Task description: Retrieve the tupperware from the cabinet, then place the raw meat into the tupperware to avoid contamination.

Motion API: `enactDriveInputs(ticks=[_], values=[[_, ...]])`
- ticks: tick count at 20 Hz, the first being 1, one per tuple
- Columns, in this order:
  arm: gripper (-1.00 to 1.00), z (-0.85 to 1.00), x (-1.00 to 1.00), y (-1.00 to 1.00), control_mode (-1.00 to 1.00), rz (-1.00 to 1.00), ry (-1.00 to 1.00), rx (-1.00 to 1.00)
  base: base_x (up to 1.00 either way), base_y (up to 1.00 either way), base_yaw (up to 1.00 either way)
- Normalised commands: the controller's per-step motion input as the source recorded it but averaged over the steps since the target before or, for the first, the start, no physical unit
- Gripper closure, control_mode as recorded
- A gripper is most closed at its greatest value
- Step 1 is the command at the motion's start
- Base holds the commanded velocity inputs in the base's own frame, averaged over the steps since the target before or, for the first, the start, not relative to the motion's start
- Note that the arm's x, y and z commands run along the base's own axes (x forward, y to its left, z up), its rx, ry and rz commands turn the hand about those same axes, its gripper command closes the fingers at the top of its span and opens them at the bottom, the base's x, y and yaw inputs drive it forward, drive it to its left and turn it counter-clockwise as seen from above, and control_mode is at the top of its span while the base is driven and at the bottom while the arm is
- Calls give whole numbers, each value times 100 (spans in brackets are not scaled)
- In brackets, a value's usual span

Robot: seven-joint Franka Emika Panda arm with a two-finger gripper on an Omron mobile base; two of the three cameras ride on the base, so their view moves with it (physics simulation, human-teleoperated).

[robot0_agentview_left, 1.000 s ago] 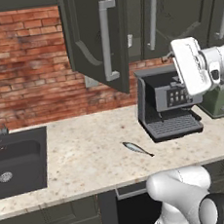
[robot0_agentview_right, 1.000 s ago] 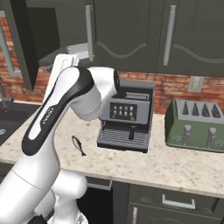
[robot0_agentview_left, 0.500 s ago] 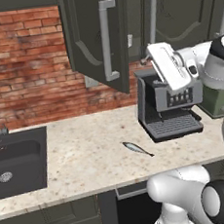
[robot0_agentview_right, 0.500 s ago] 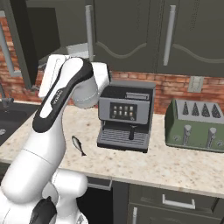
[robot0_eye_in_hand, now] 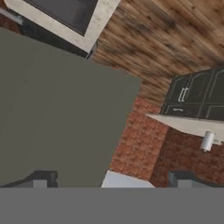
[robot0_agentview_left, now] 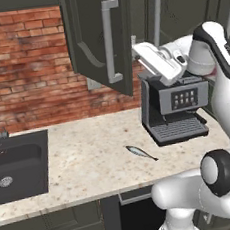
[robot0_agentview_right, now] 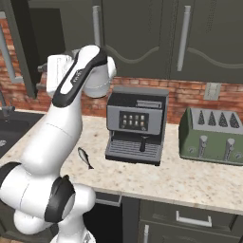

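Observation:
The cabinet [robot0_agentview_left: 85,29] hangs over the counter with its door [robot0_agentview_left: 104,42] swung open toward me. My gripper [robot0_agentview_left: 137,51] is raised beside that door's edge, above the coffee machine, with its jaws spread wide and nothing between them. In the hand view the fingertips [robot0_eye_in_hand: 42,178] frame the door's flat grey-green panel [robot0_eye_in_hand: 57,109] and brick wall behind it. The right base view shows the gripper [robot0_agentview_right: 42,78] close to the open door [robot0_agentview_right: 19,47]. The raw meat, a small silvery fish [robot0_agentview_left: 141,153] [robot0_agentview_right: 85,157], lies on the speckled counter. The tupperware is hidden.
A black coffee machine [robot0_agentview_left: 174,106] [robot0_agentview_right: 135,124] stands on the counter right of the fish. A green toaster [robot0_agentview_right: 213,135] sits further right. A dark sink basin [robot0_agentview_left: 16,165] is at the counter's left end. More shut wall cabinets [robot0_agentview_right: 180,38] hang above.
The hand has swung left from in front of the coffee machine up to the open cabinet door. The jaws stayed open. The fish has not moved.

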Motion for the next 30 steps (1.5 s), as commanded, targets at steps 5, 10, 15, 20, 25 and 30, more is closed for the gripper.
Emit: enactDriveInputs(ticks=[5,10,15,20,25,30], values=[[-100,-3,17,10,-100,2,2,-5,0,0,0],[-100,-21,14,29,-100,-14,0,-4,0,0,0],[-100,-18,0,63,-100,-16,-3,0,0,0,0],[-100,-19,0,71,-100,-17,-4,0,0,0,0],[-100,-13,0,63,-100,-16,-1,0,0,0,0],[-100,-6,0,38,-100,-15,0,0,0,0,0]])
